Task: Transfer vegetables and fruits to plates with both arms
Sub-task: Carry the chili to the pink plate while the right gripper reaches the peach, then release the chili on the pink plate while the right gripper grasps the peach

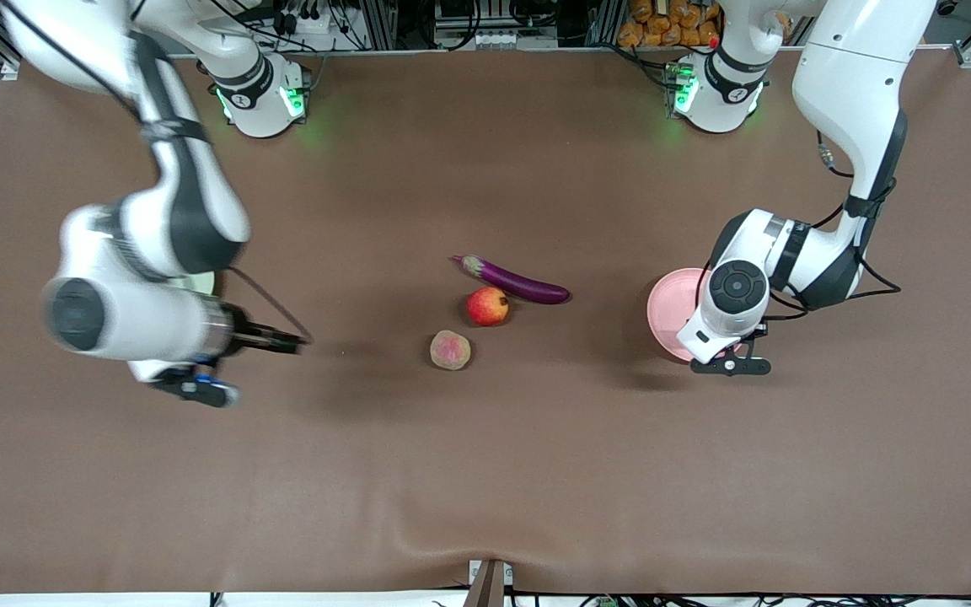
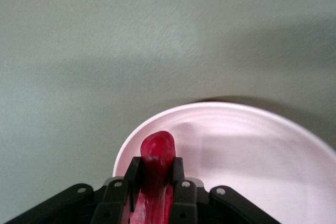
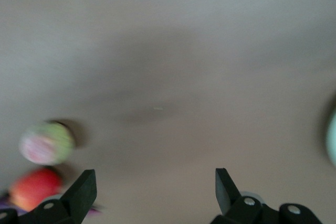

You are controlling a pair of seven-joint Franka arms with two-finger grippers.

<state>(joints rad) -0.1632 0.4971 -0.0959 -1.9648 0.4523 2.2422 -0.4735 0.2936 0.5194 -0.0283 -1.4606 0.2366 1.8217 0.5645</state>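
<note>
At centre right of the front view, just above the pink plate (image 1: 669, 305), hangs the left gripper (image 1: 732, 364), with the wrist turned down so the load can drop inside the rim. Clenched between the fingers (image 2: 178, 174) in the left wrist view: the red chili pepper (image 2: 156, 157), tip poking out over the plate's inside near the bottom centre of that frame. Judged as the last stretch of a carry, with release onto the plate the likely next call.

At centre left of the front view, blurred, sits the right gripper (image 1: 279, 340), pointing toward the middle of the tabletop (image 1: 485, 472) and over bare brown cloth. Fingers (image 3: 84, 190) spread wide in the right wrist view, holding and touching nothing. Peeking out from under the right arm, a sliver of the mint green plate (image 1: 199, 282).

At mid-frame in the front view, awaiting pickup: the purple eggplant (image 1: 519, 282) lying slantwise, the red-orange pomegranate-like fruit (image 1: 487, 306) touching or just beside it on the lower side, and the pinkish-tan round fruit (image 1: 450, 350) lower again and apart. Both round fruits also visible at lower left of the right wrist view, suggesting a reach toward them.
</note>
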